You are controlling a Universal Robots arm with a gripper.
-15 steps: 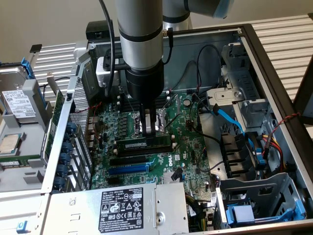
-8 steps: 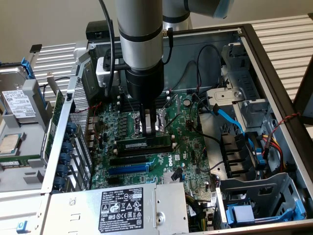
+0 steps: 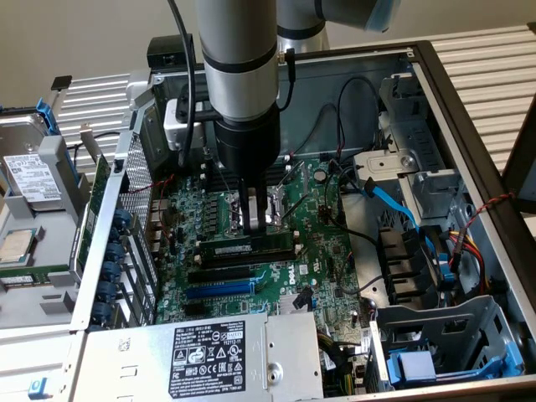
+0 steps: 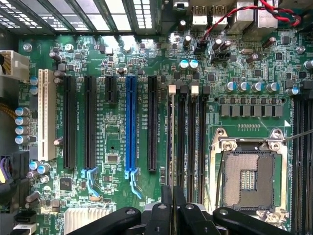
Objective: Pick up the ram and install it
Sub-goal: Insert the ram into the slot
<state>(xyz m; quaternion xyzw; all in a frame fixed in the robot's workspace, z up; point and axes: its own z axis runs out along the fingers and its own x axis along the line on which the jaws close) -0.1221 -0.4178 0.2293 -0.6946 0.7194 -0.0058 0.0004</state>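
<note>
The ram (image 3: 247, 249), a green stick with black chips, stands on its long edge in the memory slot nearest the expansion slots. From the wrist it appears edge-on as a thin line (image 4: 171, 137) running along that slot. My gripper (image 3: 254, 228) hangs straight down over the ram's middle. Its dark fingers are shut, and the ram's top edge runs in between them (image 4: 171, 196). Beside it lie empty black memory slots (image 4: 188, 137) with white end clips.
The open CPU socket (image 4: 249, 176) lies just beyond the memory slots. A long blue expansion slot (image 4: 130, 122) and black ones lie on the other side. The power supply (image 3: 209, 352), a blue cable (image 3: 394, 201) and the drive cage (image 3: 452, 335) crowd the case.
</note>
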